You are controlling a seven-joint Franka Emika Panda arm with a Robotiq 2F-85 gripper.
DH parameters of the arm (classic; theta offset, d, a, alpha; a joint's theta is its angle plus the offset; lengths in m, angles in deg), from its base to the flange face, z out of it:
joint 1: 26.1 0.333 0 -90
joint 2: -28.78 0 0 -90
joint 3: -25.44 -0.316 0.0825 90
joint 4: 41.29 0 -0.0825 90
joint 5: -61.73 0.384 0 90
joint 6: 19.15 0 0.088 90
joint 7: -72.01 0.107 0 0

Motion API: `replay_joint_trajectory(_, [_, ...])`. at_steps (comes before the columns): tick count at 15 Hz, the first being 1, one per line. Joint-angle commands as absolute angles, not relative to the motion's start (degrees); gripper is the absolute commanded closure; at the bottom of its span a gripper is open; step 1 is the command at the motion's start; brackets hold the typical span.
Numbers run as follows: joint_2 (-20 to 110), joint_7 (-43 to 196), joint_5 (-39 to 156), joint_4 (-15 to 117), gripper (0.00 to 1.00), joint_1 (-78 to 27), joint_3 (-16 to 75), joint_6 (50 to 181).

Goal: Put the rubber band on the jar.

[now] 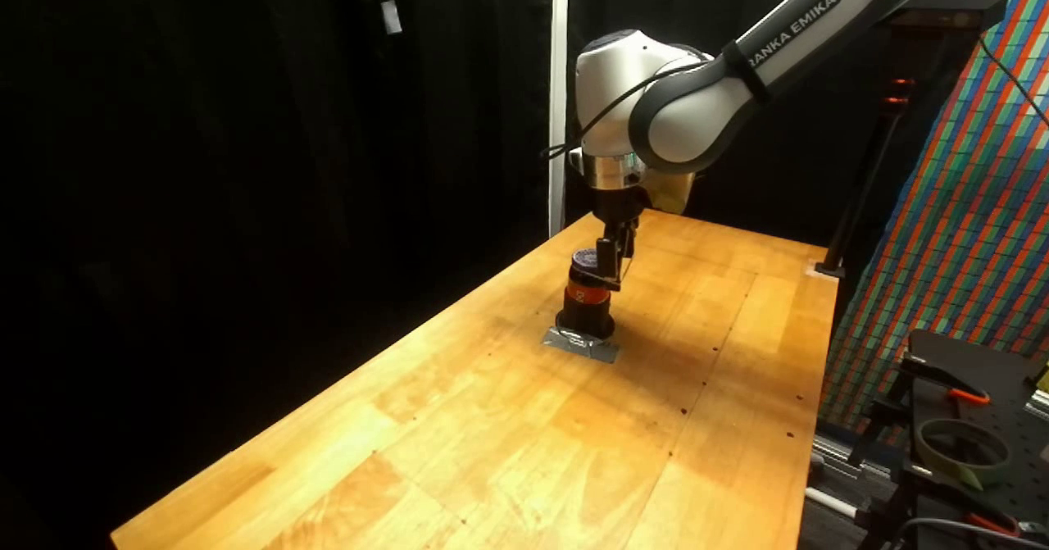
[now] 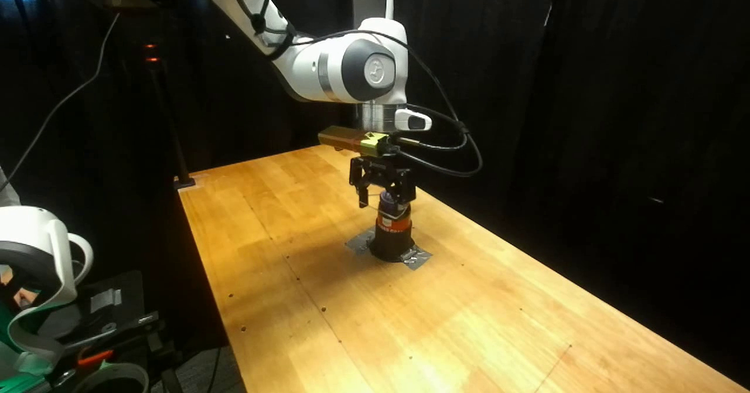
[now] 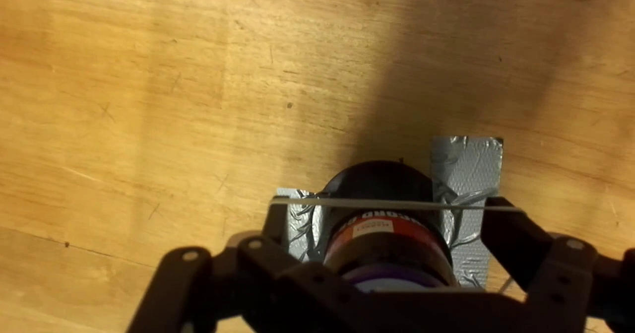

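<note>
The jar [image 1: 588, 294] stands upright in a dark base on the table, with a purple-rimmed lid and an orange-red label. It also shows in an exterior view [image 2: 394, 223] and in the wrist view [image 3: 387, 243]. My gripper [image 3: 388, 203] is open, fingers down, at the height of the jar's upper part in both exterior views [image 1: 616, 263] [image 2: 384, 198]. A pale rubber band [image 3: 377, 204] is stretched between the fingertips and crosses the jar's far side in the wrist view. Its rear part is mostly hidden, so I cannot tell whether it encircles the jar.
Grey tape strips [image 3: 466, 169] fix the dark base [image 2: 391, 246] to the wooden table [image 1: 524, 443]. A black stand [image 1: 852, 181] rises at a table corner. A dark side cart with a tape roll [image 1: 963, 450] stands beside the table.
</note>
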State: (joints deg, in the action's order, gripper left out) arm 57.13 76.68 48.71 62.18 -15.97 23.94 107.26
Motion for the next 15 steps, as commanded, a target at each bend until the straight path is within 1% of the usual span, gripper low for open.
replay_joint_trajectory(1, [52.5,74.8,49.9,68.3,0.25,-17.5,23.1,108.9])
replay_joint_trajectory(2, [51.9,74.5,49.6,69.6,0.27,-17.7,23.1,110.3])
replay_joint_trajectory(3, [51.1,74.7,49.3,71.0,0.34,-17.8,23.3,112.3])
replay_joint_trajectory(4, [50.4,74.8,49.1,72.6,0.44,-18.0,23.4,114.8])
replay_joint_trajectory(6, [48.8,74.9,48.6,76.3,0.60,-18.3,23.7,121.2])
replay_joint_trajectory(10, [46.5,75.7,47.8,83.7,0.89,-18.8,24.7,135.9])
replay_joint_trajectory(12, [45.4,76.4,47.3,87.6,0.95,-18.9,25.8,144.4])
replay_joint_trajectory(14, [44.7,76.4,47.4,91.2,0.98,-18.8,26.9,153.1])
replay_joint_trajectory(15, [44.4,76.4,47.8,92.9,0.94,-18.7,27.4,157.5])
